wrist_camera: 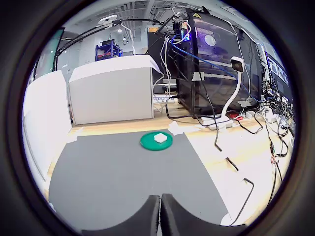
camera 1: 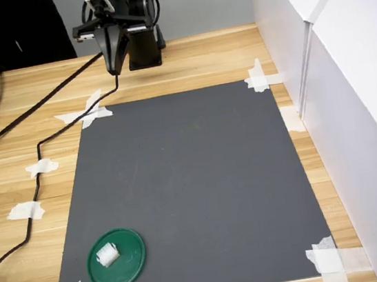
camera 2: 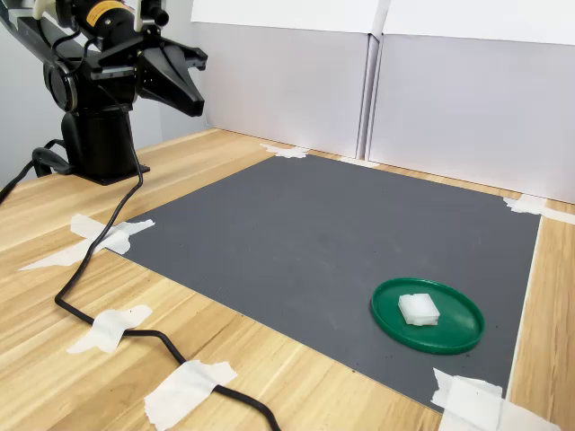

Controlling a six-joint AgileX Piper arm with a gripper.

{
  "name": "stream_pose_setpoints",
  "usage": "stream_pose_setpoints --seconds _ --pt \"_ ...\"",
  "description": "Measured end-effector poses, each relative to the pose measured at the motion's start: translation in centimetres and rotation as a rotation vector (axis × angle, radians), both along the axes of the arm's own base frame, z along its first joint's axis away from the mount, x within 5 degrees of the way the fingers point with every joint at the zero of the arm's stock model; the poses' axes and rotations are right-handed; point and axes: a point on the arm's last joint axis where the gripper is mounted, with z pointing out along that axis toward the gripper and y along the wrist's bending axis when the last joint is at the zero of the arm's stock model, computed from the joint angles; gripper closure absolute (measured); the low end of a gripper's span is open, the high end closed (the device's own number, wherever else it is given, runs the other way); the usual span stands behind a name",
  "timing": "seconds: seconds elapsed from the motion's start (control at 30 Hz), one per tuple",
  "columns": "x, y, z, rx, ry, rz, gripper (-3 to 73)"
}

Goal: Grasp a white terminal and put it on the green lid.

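We see a matt dark-grey mat [camera 1: 195, 189] on a light wood-grain table [camera 1: 212, 54]. Green lid [camera 1: 117, 259]: smooth, slightly glossy plastic. White terminal [camera 1: 107, 254]: matt plastic. Gripper [camera 1: 115, 66]: matt black. White tape scraps [camera 1: 86, 113] look papery and crinkled.

the arm [camera 1: 133, 23] sits folded back over its black base [camera 1: 143, 48], at the top of the first exterior view and the far left of the second exterior view. its upper links are bunched close above the base, the wrist leaning forward and down from there. the gripper [camera 1: 118, 68] points downward in the first exterior view — in the second exterior view it [camera 2: 199, 106] slopes down toward the second exterior view's right. it hangs in the air, touching nothing. the fingers [wrist_camera: 147, 216] are dark and tapered, and in the wrist view they lie pressed together with only a hairline seam between them — nothing held.
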Motion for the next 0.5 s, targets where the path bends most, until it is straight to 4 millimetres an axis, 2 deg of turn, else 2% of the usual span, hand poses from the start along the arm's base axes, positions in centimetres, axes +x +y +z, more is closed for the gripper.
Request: stream_pose_setpoints --seconds 0.5 --pt "-0.18 0.00 0.02 0.000 -0.032 -0.004 71.1"
